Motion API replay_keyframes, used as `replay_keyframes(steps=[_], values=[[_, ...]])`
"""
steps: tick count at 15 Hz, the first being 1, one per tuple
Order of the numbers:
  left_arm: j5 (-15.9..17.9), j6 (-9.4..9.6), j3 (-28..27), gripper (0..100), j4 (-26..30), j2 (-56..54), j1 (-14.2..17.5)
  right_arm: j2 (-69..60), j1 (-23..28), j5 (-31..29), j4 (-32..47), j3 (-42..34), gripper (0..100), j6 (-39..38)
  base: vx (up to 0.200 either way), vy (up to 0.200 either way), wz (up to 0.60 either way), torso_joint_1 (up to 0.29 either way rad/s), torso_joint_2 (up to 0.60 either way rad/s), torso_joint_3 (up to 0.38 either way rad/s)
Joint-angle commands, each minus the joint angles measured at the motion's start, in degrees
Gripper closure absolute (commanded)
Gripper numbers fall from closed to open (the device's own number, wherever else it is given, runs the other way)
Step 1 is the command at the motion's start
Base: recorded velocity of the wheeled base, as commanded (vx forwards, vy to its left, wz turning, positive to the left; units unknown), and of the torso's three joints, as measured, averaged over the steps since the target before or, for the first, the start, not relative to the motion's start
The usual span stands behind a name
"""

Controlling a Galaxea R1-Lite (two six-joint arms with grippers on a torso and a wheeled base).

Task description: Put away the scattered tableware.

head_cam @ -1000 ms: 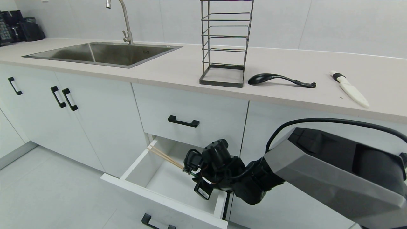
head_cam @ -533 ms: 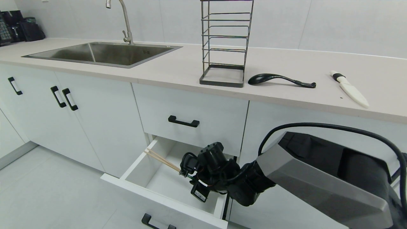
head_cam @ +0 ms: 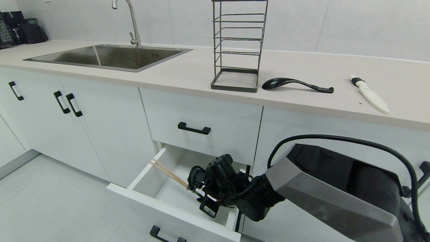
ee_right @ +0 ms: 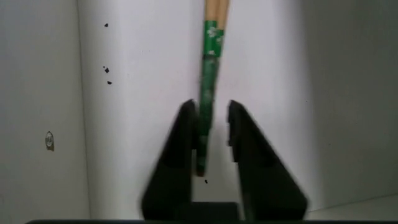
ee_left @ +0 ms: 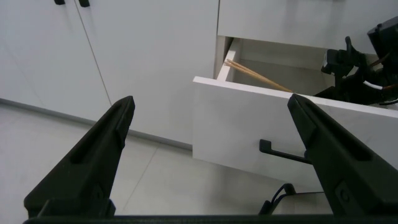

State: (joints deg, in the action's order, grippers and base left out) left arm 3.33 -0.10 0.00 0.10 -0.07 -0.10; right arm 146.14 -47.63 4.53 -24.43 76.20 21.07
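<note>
Right gripper (head_cam: 192,183) inside the open drawer (head_cam: 161,201) under the countertop (head_cam: 168,72), fingers drawn in to a narrow gap on the green-patterned end of the chopsticks (head_cam: 168,172), held slanting with far tips at the drawer's left wall. Left gripper (ee_left: 211,102) spread wide, holding nothing, near the drawer front. Black ladle (head_cam: 295,84) and white knife (head_cam: 369,94) lying apart on the countertop, right of the wire rack (head_cam: 237,47)

A pale counter (head_cam: 188,72) was set on white cabinets (head_cam: 111,124) (black-handled), backed by a tiled wall (head_cam: 352,27), above a grey floor (head_cam: 60,201).
</note>
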Motion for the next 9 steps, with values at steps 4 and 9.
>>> replay_keyframes(steps=[4,9], values=[[0.01,0.01,0.0,0,-0.01,0.07,0.01,-0.07,0.08,0.04,-0.18,0.44,0,0.03,0.0,0.0,0.0,0.0,0.0,0.0],[0.01,0.01,0.0,0,-0.01,0.07,0.01,-5.69,-0.01,0.12,-0.44,-0.79,0,1.0,0.0,0.0,0.0,0.0,0.0,0.0]])
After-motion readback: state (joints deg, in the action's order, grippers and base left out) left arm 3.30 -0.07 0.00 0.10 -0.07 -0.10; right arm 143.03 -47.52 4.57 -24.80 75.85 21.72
